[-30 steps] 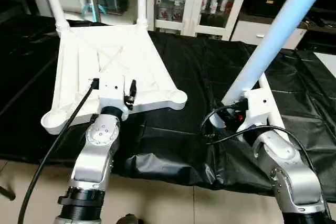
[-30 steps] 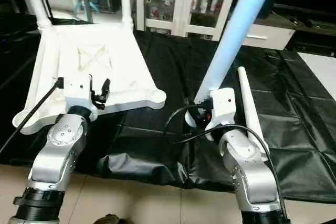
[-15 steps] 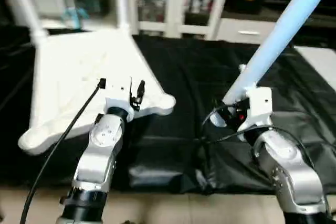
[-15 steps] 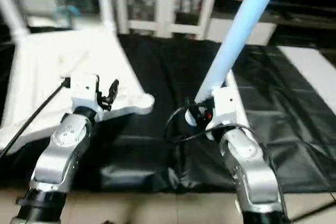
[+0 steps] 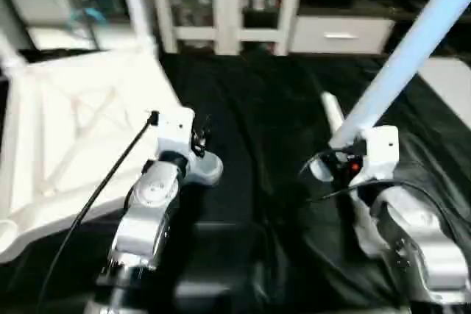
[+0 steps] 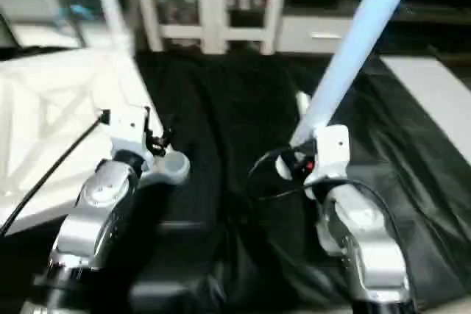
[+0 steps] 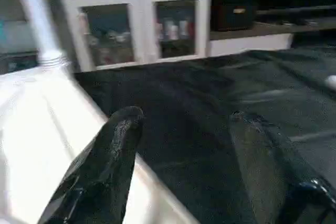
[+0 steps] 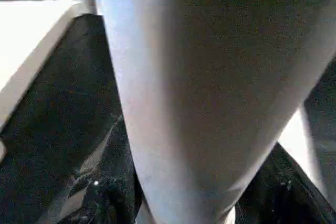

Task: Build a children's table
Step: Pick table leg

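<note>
On my bench [image 5: 280,130]: white ribbed table top [image 5: 66,137], upturned, left side; left gripper [image 7: 184,145] spread, empty, at its near corner socket [image 5: 208,168]; right gripper [image 5: 340,165] clamped round tapered leg [image 5: 401,71], tilted upward

The large square white plastic table top [image 5: 66,137] looks smooth and faintly satiny, its ribs moulded in the same plastic. The long white tapered plastic leg [image 5: 412,53] in the right end effector [image 6: 291,165] has an even, matt skin. A black sheet [image 5: 272,115] covers the counter, creased and slightly glossy, like thin vinyl. The forearms [image 5: 147,211] are brushed silver metal. The left end effector's [image 7: 184,145] black fingers [image 7: 107,166] look like shiny hard plastic.
</note>
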Motion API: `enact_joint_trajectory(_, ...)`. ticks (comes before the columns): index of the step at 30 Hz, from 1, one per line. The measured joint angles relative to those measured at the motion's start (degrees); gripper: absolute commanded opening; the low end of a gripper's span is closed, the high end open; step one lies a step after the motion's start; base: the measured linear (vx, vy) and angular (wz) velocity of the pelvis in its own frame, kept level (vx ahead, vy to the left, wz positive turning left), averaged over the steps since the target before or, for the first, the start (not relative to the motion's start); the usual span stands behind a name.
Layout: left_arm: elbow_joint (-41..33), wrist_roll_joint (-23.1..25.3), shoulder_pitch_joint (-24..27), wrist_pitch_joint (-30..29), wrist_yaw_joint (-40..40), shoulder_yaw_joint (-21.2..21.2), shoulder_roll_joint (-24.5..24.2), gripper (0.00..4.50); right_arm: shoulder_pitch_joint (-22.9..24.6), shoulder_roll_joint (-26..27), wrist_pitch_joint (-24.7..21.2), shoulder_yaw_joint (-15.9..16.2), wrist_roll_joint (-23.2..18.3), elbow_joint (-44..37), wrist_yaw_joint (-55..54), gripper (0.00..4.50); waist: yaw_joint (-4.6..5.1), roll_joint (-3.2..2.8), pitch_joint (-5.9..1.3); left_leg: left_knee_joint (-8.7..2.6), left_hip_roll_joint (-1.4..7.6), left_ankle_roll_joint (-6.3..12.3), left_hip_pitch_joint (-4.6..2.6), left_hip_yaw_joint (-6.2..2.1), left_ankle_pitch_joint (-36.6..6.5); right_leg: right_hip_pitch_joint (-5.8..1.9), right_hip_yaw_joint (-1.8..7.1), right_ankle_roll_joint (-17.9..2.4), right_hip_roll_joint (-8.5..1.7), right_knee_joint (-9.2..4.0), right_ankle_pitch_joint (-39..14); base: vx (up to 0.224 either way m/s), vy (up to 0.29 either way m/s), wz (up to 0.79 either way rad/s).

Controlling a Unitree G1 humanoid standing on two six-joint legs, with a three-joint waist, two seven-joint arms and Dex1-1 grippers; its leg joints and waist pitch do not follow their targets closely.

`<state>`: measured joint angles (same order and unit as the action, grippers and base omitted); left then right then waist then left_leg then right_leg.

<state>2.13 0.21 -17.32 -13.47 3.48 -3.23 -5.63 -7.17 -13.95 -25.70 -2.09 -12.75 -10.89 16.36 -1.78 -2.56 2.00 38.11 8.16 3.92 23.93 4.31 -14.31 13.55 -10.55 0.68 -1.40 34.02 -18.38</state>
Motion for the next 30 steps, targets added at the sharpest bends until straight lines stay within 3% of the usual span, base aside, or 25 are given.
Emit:
enact_joint_trajectory(1,0.2,0.0,0.2,0.0,-0.2,1.4,-1.0,3.01,-1.2,0.8,0.1,2.2,0.0,-0.1,0.7,1.88,0.47,0.91,0.15,0.09,-1.41,-0.67,-0.44,-1.97,-0.3,1.8,1.76,-0.2,-0.06,5.39,-1.7,0.164,-0.113,0.43)
enact_joint_trajectory(2,0.6,0.0,0.3,-0.1,-0.5,2.5,-1.1,3.01,-1.5,1.2,0.3,3.0,0.0,-0.1,1.3,1.88,0.66,1.1,0.08,-0.05,-2.42,-0.68,-0.77,-3.55,-0.3,3.79,3.72,-0.6,0.16,9.67,-2.5,0.164,-0.113,0.43)
enact_joint_trajectory(3,0.6,0.0,0.3,-0.1,-0.6,2.8,-1.0,3.01,-1.5,1.3,0.4,3.4,0.0,-0.1,1.6,1.88,0.69,1.22,0.03,-0.32,-3.09,-0.7,-1.15,-4.45,-0.3,5.46,4.81,-0.7,0.33,11.29,-2.8,0.138,-0.129,0.55)
enact_joint_trajectory(4,0.3,0.1,0.2,0.0,-0.8,2.7,-0.7,3.01,-1.6,1.1,0.8,3.4,0.0,-0.1,1.8,1.88,0.59,1.94,0.1,-0.83,-4.17,-0.73,-1.83,-5.26,-0.4,7.79,7.37,-0.1,0.1,11.3,-3.0,0.102,-0.12,0.63)
enact_joint_trajectory(5,0.3,0.1,0.2,0.0,-1.1,2.7,-0.6,3.01,-1.6,1.0,0.9,3.4,0.0,0.0,2.2,1.88,0.34,3.04,0.19,-1.16,-4.28,-1.48,-2.64,-4.24,-0.5,9.34,9.04,0.4,-0.37,10.49,-2.5,0.102,-0.12,0.63)
enact_joint_trajectory(6,0.0,0.1,0.4,0.2,-1.4,2.9,-0.5,3.01,-1.8,0.7,0.9,3.7,-0.1,0.1,2.8,1.88,-0.17,4.62,0.28,-1.3,-4.31,-2.42,-3.43,-2.62,-0.7,10.03,10.13,0.6,-1.52,8.06,-1.3,0.093,-0.181,0.36)
enact_joint_trajectory(7,-0.2,0.1,0.8,0.4,-1.5,3.0,-0.2,3.01,-1.8,0.3,0.8,4.0,-0.1,0.3,3.4,1.88,-0.35,6.35,0.67,-0.96,-4.28,-3.39,-4.41,-1.22,-1.1,10.04,11.16,0.5,-2.5,6.9,3.5,0.117,-0.246,0.28)
enact_joint_trajectory(8,-0.2,0.1,1.6,0.3,-1.5,2.9,0.3,3.01,-1.5,-0.5,0.8,3.9,-0.1,0.5,4.0,1.88,-1.11,6.4,0.8,0.22,-3.67,-1.27,-4.44,-0.49,-1.9,9.33,11.56,-0.4,-1.64,6.64,2.9,0.117,-0.246,0.28)
enact_joint_trajectory(9,-0.3,0.1,2.0,0.2,-1.4,2.1,0.6,3.01,-1.4,-1.1,0.8,3.9,-0.1,0.7,4.4,1.88,-1.98,6.31,0.83,2.09,-3.51,0.99,-4.24,-0.06,-3.0,8.75,11.61,-0.8,-1.18,6.01,3.1,0.116,-0.213,0.21)
enact_joint_trajectory(10,-0.3,0.1,2.2,0.3,-1.3,1.5,0.6,3.01,-1.3,-1.4,0.8,3.9,-0.2,0.8,5.0,1.88,-2.76,6.43,0.8,2.96,-3.87,0.39,-3.92,-0.01,-2.6,8.23,11.48,-0.8,-0.8,5.1,3.9,0.075,-0.164,-0.03)
enact_joint_trajectory(11,-0.3,0.1,2.0,0.5,-1.2,1.4,0.3,3.01,-1.4,-1.3,1.0,3.8,-0.2,0.7,5.4,1.88,-3.07,6.42,0.69,1.56,-4.29,-1.32,-3.93,0.0,-1.5,8.21,11.26,-1.0,-0.46,4.87,4.2,0.075,-0.164,-0.03)
enact_joint_trajectory(12,-0.3,-0.1,1.5,1.0,-0.7,1.6,0.0,3.01,-1.4,-1.2,1.1,3.7,-0.4,0.7,5.4,1.88,-3.32,5.73,0.52,-0.54,-4.08,-3.11,-3.92,0.07,0.4,8.39,10.82,-1.2,0.36,4.89,4.3,0.043,-0.132,0.0)
enact_joint_trajectory(13,-0.3,-0.5,0.9,1.4,0.0,2.0,-0.6,3.01,-1.3,-0.5,1.1,3.8,-0.7,0.8,5.4,1.88,-3.52,5.13,0.66,-1.54,-3.46,-6.07,-3.53,-0.11,0.7,8.52,9.78,-1.4,0.92,4.89,4.4,0.013,-0.06,0.08)
enact_joint_trajectory(15,-0.3,-1.8,1.2,1.8,2.5,2.6,-1.4,3.01,-1.0,0.0,1.1,4.0,-1.2,0.8,5.5,1.88,-3.56,4.52,0.82,-1.65,-2.47,-6.47,-3.11,0.23,0.9,8.52,9.15,-1.6,1.03,3.9,5.1,0.007,-0.03,0.04)
enact_joint_trajectory(17,-0.3,-5.0,1.6,2.5,7.9,3.0,-3.4,3.36,-0.6,0.4,1.1,3.8,-1.9,0.7,5.5,1.88,-3.46,3.56,1.17,-1.67,-1.26,-6.57,-2.94,1.45,1.0,8.02,8.31,-2.1,0.87,2.62,5.5,-0.034,0.008,0.18)
enact_joint_trajectory(21,-0.3,-8.9,1.7,1.6,17.5,3.4,-8.7,3.58,-0.3,0.5,1.1,3.0,-3.6,0.1,6.0,1.88,-3.55,2.78,1.71,-1.91,-0.55,-6.51,-3.46,3.8,1.0,7.55,8.07,-1.8,-0.17,2.55,5.4,-0.076,0.025,0.14)
enact_joint_trajectory(22,-0.2,-9.3,1.7,1.4,18.6,3.5,-9.2,3.79,-0.3,0.5,1.1,2.3,-3.6,0.0,6.0,1.88,-3.57,2.66,1.77,-1.99,-0.54,-6.51,-3.63,4.16,1.0,7.41,8.08,-1.7,-0.41,2.51,5.4,-0.067,0.028,0.08)
enact_joint_trajectory(26,1.8,-8.7,0.0,1.4,20.3,3.5,-11.8,3.79,-0.3,0.5,1.1,2.0,-3.6,0.0,6.0,1.88,-3.54,2.65,1.79,-2.44,-0.55,-6.52,-3.68,4.72,1.0,7.33,7.85,-1.6,-0.98,1.97,5.3,-0.032,0.014,0.03)
enact_joint_trajectory(30,3.5,-9.2,-2.6,2.8,19.9,4.5,-9.7,3.79,-0.3,0.3,1.1,2.1,-3.6,0.0,6.1,1.88,-3.49,2.78,1.72,-2.43,-0.55,-6.41,-3.53,5.21,1.1,7.41,7.82,-1.5,-1.36,1.72,5.8,0.0,0.0,0.0)
